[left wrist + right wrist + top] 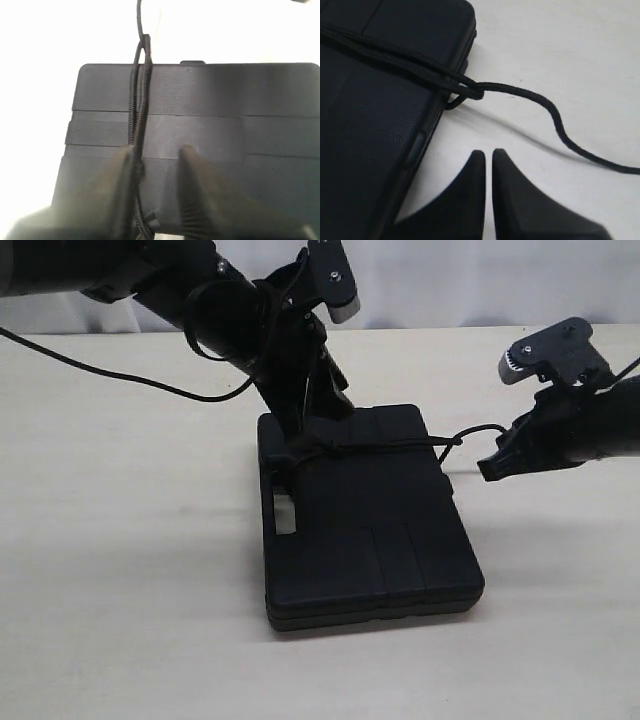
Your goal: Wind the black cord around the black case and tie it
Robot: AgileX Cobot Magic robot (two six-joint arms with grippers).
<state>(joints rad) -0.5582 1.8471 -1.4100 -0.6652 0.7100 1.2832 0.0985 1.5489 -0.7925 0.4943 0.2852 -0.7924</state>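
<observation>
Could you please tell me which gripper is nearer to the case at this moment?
Left. The left gripper is directly over the case, its fingers well above the top face. The right gripper sits off the case's side edge, not touching it.

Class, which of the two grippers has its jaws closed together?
The right gripper, beside the case; the left gripper holds its jaws apart above it.

My left gripper [157, 156] pointed steeply down, jaws standing apart, while my right gripper [488, 156] hung low and angled downward on the other side, jaws pressed together
</observation>
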